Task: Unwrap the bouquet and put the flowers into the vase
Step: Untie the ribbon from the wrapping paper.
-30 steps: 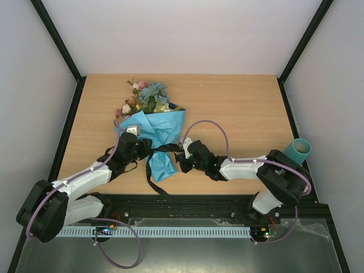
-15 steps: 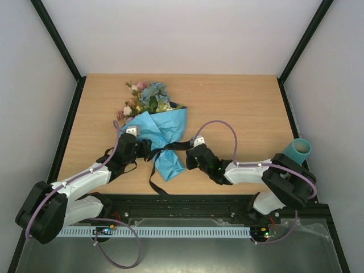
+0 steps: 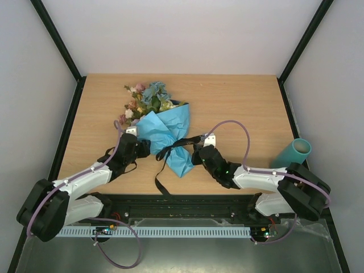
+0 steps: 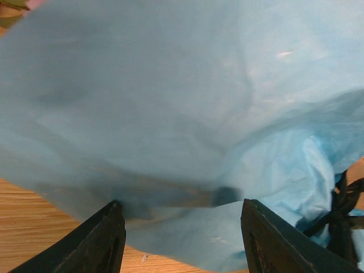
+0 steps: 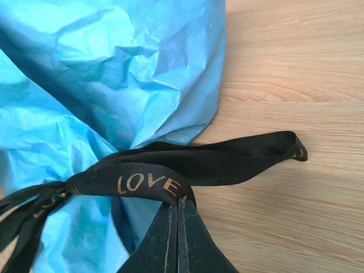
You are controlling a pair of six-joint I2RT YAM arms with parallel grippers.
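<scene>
Two grippers flank the bouquet (image 3: pixel 165 133) lying blooms-away on your desk (image 3: pixel 239 108): left fingers (image 4: pixel 102 239) are open over its paper wrap, right fingers (image 5: pixel 170 227) pinch the ribbon (image 5: pixel 148 182) (so pull rightward, across its length).

Bouquet (image 4: pixel 170 102) blurred and cropped, left wrist

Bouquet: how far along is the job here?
Nothing finished: the ribbon is still knotted round the bouquet. In hand: the right gripper is shut on the ribbon while the left gripper is open over the bouquet. Left: untying, unwrapping, and moving the flowers into the vase.
</scene>
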